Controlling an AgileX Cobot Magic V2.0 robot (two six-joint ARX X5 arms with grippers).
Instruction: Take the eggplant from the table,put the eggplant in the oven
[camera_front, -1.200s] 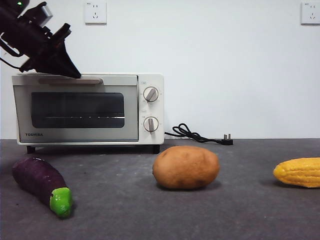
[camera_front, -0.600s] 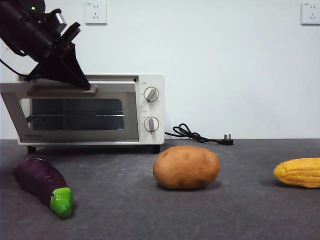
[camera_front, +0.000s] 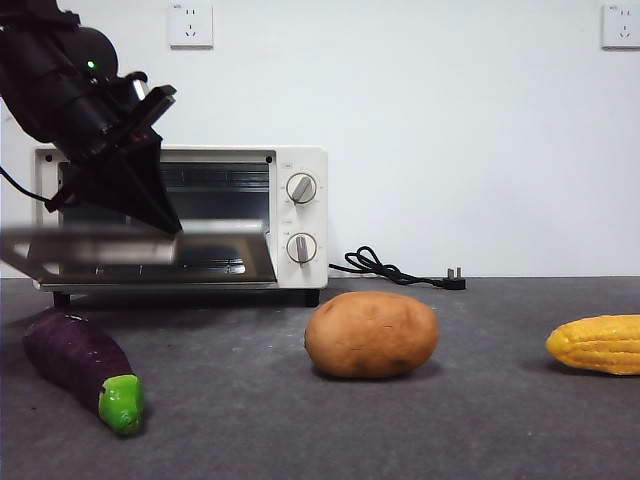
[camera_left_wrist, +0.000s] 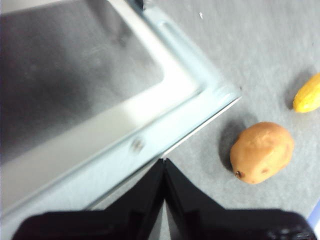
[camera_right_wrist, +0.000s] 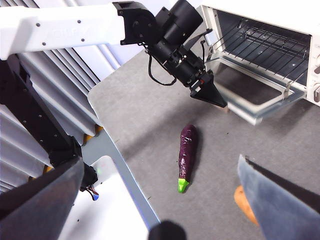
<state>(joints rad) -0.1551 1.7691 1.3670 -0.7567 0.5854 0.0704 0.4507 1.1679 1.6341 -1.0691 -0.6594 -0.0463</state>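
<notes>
Front view first: the oven (camera_front: 300, 215) sits at the far left of the tabletop (camera_front: 480, 420), its door (camera_front: 135, 250) swung down almost level and blurred. The left gripper (camera_front: 170, 225) comes in dark from the upper left, its black tip right at the door's top edge. The wire rack (camera_front: 215, 180) shows inside the open cavity. Near left, the eggplant (camera_front: 82, 368) lies flat on the tabletop in front of the oven, green stem cap (camera_front: 122, 402) pointing toward the camera. The potato (camera_front: 371, 334) rests centre, the corn cob (camera_front: 597, 344) at the right edge, and a black power cord (camera_front: 395, 270) trails beside the oven.

Left wrist view: the left gripper (camera_left_wrist: 164, 161) is pressed together, jaws meeting in a point at the edge of the door (camera_left_wrist: 150, 130); nothing is pinched between them. The potato (camera_left_wrist: 262, 152) and the corn cob (camera_left_wrist: 307, 94) lie on the tabletop beyond.

Right wrist view: the right gripper (camera_right_wrist: 162, 200) is spread wide, hanging high and well away from the oven (camera_right_wrist: 270, 50). Below it the eggplant (camera_right_wrist: 186, 156) lies on the tabletop, near the lowered door (camera_right_wrist: 250, 100), where the left gripper (camera_right_wrist: 215, 97) touches the edge.
</notes>
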